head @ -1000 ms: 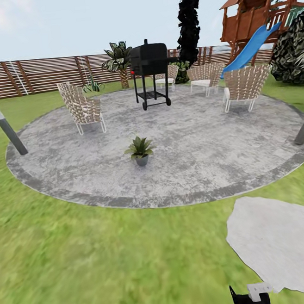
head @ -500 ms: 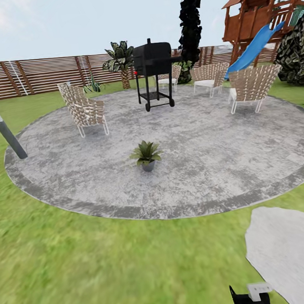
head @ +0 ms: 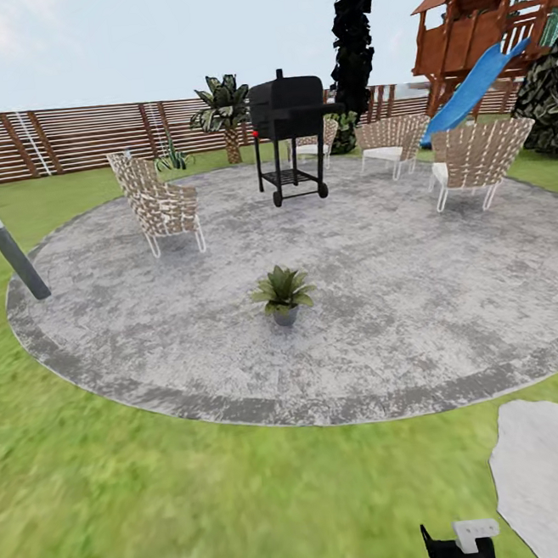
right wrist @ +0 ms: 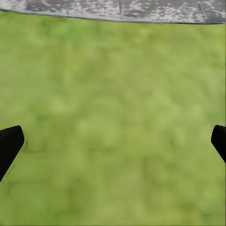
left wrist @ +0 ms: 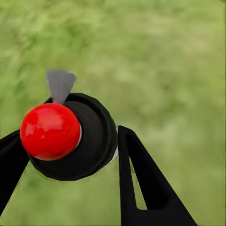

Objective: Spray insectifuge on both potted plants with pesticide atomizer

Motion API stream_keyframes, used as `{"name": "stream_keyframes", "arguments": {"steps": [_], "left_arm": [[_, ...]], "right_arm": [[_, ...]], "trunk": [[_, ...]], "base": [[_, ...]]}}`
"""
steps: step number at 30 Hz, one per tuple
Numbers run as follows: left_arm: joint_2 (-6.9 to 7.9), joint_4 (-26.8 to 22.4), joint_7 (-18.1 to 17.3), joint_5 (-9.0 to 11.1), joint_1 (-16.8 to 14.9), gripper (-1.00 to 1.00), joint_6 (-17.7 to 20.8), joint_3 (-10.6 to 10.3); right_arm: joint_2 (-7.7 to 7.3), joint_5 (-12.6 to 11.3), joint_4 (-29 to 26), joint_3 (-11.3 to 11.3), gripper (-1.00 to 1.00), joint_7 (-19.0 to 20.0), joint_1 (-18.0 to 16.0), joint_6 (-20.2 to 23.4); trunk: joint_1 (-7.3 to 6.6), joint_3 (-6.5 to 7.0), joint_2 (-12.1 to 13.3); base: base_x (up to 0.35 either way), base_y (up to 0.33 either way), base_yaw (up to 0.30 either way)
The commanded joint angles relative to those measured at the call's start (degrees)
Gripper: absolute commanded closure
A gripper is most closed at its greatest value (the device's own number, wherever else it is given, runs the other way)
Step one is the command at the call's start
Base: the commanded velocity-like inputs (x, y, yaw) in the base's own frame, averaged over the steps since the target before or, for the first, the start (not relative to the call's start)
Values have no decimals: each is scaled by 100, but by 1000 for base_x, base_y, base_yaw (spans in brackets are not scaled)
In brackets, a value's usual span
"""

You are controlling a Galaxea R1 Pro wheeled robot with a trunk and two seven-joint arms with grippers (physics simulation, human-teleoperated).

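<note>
Gripping the pesticide atomizer (left wrist: pixel 66 136) in my left hand (left wrist: pixel 70 155) over lawn (right wrist: pixel 113 117) — right hand (right wrist: pixel 113 141) spread wide; one potted plant (head: pixel 282 293) sits on the paving (head: pixel 382 286).

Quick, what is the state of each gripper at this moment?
Left gripper: closed on the pesticide atomizer, red tip facing the camera.
Right gripper: open, holding nothing, over the grass.

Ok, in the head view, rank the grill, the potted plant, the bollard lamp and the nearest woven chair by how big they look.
Largest to smallest as they look:
1. grill
2. chair and bollard lamp: too close to call, the lamp slim but about as tall
3. potted plant
The grill stands farthest, so it is surely the biggest.
</note>
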Motion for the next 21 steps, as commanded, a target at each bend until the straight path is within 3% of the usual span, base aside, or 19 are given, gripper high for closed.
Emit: {"name": "stream_keyframes", "arguments": {"steps": [1, 21], "left_arm": [[0, 5, -4, 33, -3, 100, -20, -5], [0, 5, -4, 33, -3, 100, -20, -4]], "right_arm": [[0, 55, 5, -49, -100, 6, -3, -20], [0, 55, 5, -45, -100, 6, -3, -20]], "trunk": [[2, -5, -2], [2, -5, -2]], "base": [[296, 219, -33], [290, 225, -234]]}}
